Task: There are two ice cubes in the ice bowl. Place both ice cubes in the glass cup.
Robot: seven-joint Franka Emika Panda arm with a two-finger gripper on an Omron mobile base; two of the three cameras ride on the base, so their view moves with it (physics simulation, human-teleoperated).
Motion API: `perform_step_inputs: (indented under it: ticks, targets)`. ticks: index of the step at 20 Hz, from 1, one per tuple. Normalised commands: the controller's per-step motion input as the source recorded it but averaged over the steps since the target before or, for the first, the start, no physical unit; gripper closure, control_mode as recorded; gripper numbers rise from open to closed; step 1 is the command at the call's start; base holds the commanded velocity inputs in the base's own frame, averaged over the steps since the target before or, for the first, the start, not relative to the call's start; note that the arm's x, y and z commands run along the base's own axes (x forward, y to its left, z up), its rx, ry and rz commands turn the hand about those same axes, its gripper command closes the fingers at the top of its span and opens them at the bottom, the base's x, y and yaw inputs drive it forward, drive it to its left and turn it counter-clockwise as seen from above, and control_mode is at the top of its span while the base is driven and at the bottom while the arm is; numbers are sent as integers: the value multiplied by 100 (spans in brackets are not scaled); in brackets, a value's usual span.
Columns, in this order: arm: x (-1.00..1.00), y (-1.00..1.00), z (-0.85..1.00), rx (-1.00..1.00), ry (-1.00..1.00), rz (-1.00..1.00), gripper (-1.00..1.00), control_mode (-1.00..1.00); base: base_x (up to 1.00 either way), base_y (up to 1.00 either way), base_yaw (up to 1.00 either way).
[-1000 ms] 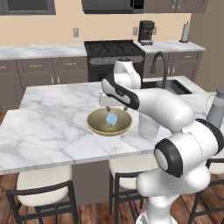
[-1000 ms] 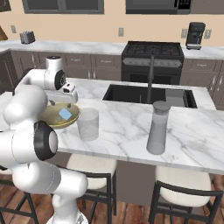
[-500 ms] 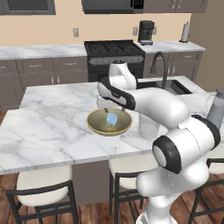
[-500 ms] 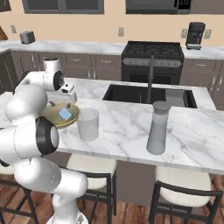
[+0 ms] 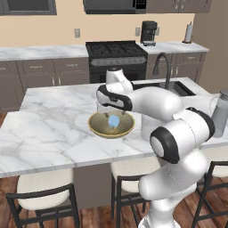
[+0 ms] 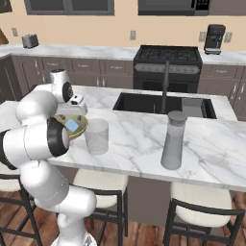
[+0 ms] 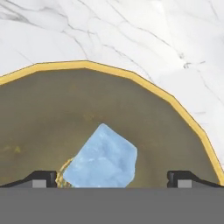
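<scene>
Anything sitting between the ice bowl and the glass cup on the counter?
No. In the right base view, only a bare strip of marble lies between the ice bowl and the glass cup.

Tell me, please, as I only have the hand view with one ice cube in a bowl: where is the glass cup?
Observer: The glass cup stands on the marble island right beside the ice bowl, on its sink side, in the right base view.
Operator: Thank you. Is anything already in the cup?
Observer: It looks empty to me, though clear ice in clear glass would be hard to spot.
Operator: How high is the gripper above the bowl?
Observer: The gripper hangs just over the bowl's middle, with the ice cube directly below its fingers in the left base view.
</scene>
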Motion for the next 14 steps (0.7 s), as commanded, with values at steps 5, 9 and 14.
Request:
perform_step_inputs:
  ticks: [5,9,14]
  targets:
    - [9,0,-12,0,0,0,-100,-100,0,0,0]
    - [-16,0,-16,-3,0,2,-100,-100,0,0,0]
    - [-5,0,-10,-2,0,1,-100,-100,0,0,0]
